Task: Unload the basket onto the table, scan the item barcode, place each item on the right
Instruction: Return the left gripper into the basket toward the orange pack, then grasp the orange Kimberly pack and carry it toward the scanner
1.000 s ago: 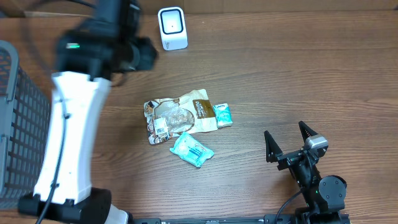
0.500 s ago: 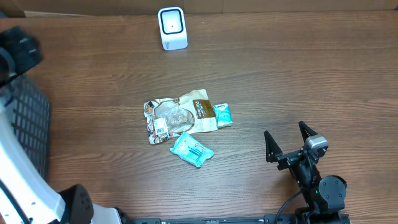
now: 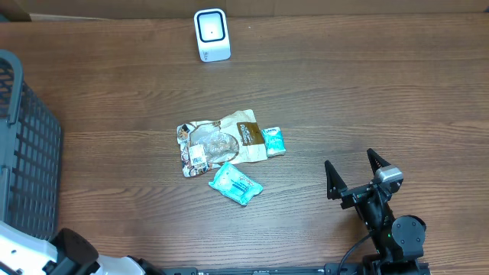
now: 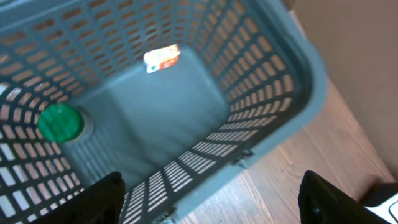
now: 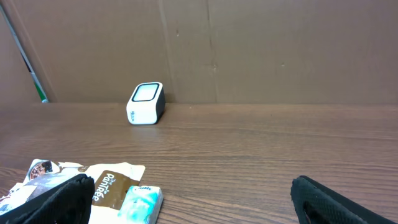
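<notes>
The white barcode scanner (image 3: 212,34) stands at the table's far edge, and it also shows in the right wrist view (image 5: 145,103). Three items lie mid-table: a brown-and-white snack bag (image 3: 221,145), a small teal packet (image 3: 273,141) and a larger teal packet (image 3: 235,184). My right gripper (image 3: 349,160) rests open and empty at the near right, pointing toward them (image 5: 191,183). Over the grey basket's rim, my left gripper (image 4: 211,180) hangs open with nothing between its fingers. An orange-and-white packet (image 4: 161,57) lies inside the basket.
The grey mesh basket (image 3: 23,153) stands at the table's left edge; a green disc (image 4: 59,122) sits against its inner wall. Only the left arm's base (image 3: 72,248) shows overhead, at the near left. A brown cardboard wall (image 5: 249,50) stands behind the scanner.
The left arm has swung from near the scanner leftward and out of the overhead view, ending above the basket. The right arm and the table items have not moved.
</notes>
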`<state>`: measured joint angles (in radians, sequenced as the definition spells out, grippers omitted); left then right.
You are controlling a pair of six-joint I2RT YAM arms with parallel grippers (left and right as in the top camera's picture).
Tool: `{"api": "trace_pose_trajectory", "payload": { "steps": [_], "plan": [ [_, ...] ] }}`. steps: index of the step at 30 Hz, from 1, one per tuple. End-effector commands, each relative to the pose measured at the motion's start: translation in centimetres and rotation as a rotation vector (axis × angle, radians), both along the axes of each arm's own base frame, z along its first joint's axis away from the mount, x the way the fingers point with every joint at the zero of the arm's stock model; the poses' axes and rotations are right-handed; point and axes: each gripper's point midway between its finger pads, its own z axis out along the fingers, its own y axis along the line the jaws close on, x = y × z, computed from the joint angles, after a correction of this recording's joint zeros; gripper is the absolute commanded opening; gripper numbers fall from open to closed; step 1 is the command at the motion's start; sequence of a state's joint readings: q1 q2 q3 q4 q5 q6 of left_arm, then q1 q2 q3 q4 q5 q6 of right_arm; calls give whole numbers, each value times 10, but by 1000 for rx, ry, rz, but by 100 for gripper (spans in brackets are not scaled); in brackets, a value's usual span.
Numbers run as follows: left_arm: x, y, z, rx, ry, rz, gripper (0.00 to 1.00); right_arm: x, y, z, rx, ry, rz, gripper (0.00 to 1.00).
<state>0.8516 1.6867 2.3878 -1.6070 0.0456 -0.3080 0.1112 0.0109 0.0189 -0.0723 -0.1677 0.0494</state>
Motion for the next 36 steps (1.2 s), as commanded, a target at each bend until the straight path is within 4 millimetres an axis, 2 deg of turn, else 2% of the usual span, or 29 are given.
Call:
{"api": "trace_pose_trajectory", "payload": {
  "steps": [1, 9, 14, 16, 20, 23, 27, 32, 36],
  "plan": [
    [0, 13, -31, -87, 41, 40, 72, 1, -2, -3, 2, 0, -13, 100],
    [-17, 45, -102, -167, 166, 182, 72, 1, -2, -3, 2, 0, -13, 100],
    [-30, 66, -151, -171, 259, 249, 80, 1, -2, -3, 2, 0, -13, 100],
    [-35, 70, -174, -200, 287, 263, 81, 1, -2, -3, 2, 0, -13, 100],
    [-36, 76, -201, -210, 337, 210, 80, 1, -2, -3, 2, 0, -13, 100],
    [-22, 87, -211, -182, 339, 113, 80, 1, -2, -3, 2, 0, -13, 100],
    [15, 100, -219, -100, 291, -93, 81, 1, -2, -3, 2, 0, -13, 100],
    [50, 123, -229, 43, 297, -233, 82, 1, -2, -3, 2, 0, -13, 100],
    [73, 144, -248, 137, 319, -334, 82, 1, -2, -3, 2, 0, -13, 100]
  ]
}}
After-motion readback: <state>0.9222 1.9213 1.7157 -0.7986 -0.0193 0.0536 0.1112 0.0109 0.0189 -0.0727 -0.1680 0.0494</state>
